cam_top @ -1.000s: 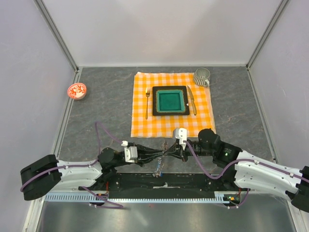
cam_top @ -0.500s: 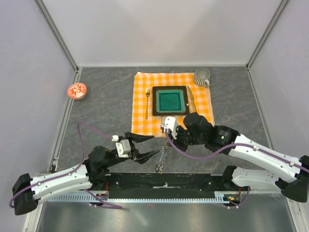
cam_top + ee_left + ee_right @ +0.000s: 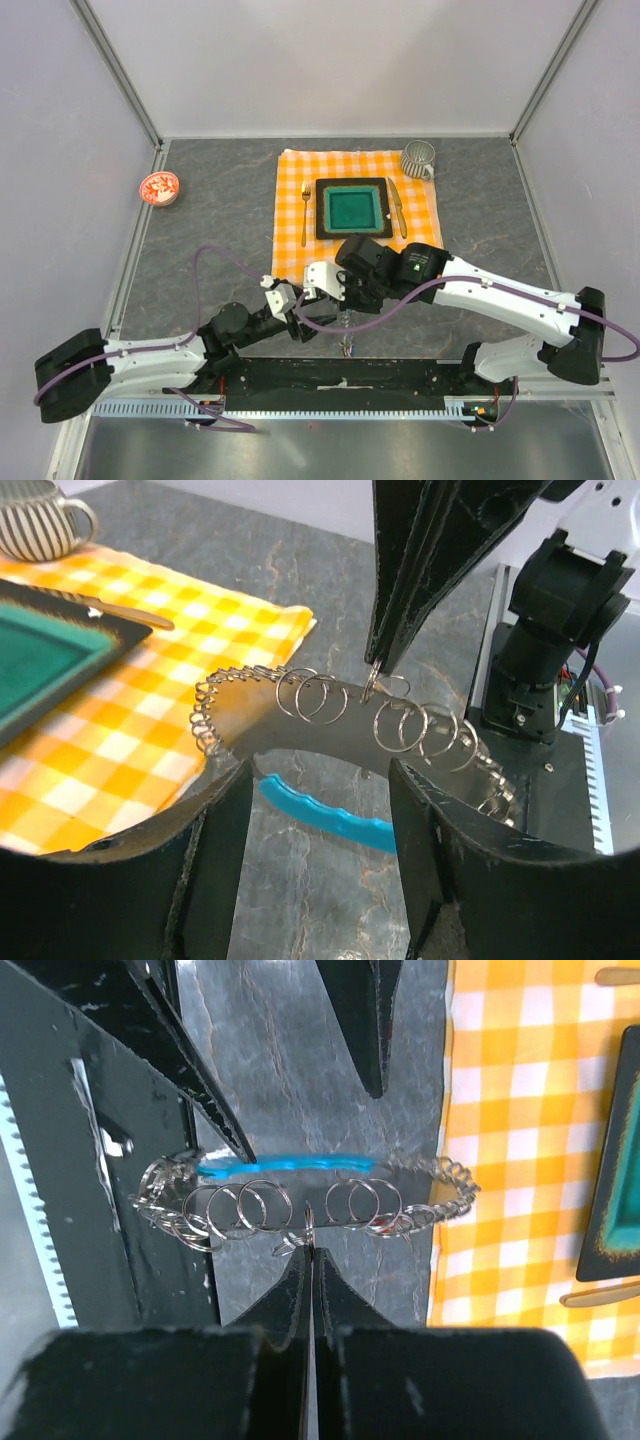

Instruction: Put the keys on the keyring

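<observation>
The keyring (image 3: 300, 1200) is a thin wire loop strung with several small split rings and a cyan clip (image 3: 290, 1163). It hangs above the grey table. My right gripper (image 3: 310, 1252) is shut on one small ring of it. My left gripper (image 3: 320, 775) is open, and the cyan clip (image 3: 320, 815) crosses the gap just past its fingertips; I cannot tell whether they touch. From above, both grippers meet at the keyring (image 3: 346, 322) near the cloth's front edge. The keys are too small to make out; a red speck (image 3: 382, 1222) shows among the rings.
An orange checked cloth (image 3: 300, 260) carries a dark square plate (image 3: 352, 208) with a green centre, a fork (image 3: 305, 212) and a knife (image 3: 398, 206). A striped mug (image 3: 418, 158) stands at its back right corner. A red-and-white dish (image 3: 159, 187) sits far left.
My left gripper opened, drew back, then came forward to the ring again. My right arm carried the keyring a little toward the cloth's front edge.
</observation>
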`<state>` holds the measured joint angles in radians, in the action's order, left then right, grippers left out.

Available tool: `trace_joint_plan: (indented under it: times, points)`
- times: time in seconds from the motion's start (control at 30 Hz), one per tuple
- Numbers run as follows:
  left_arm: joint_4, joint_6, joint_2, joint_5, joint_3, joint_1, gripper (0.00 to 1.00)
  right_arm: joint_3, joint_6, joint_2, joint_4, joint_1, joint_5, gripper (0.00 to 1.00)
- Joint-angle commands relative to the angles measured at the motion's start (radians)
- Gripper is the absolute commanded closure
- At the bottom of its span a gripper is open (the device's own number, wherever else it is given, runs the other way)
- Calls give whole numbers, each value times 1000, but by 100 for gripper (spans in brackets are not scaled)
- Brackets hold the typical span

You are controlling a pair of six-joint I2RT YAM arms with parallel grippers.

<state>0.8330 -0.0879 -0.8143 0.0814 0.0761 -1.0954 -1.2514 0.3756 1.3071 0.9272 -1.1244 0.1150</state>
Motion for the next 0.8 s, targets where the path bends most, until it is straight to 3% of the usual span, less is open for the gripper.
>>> trace_joint_plan:
  times: [0.0,0.2,0.77]
  points:
    - [363,-104,-150,3,-29,-1,38,-80,65,40,47,-15,-35,100]
    - [593,-92,-316,112,-16,-1,39,-92,80,78,61,-31,-48,100]
    - [753,-52,-399,167,8,-1,52,-63,98,44,56,-37,-38,100]
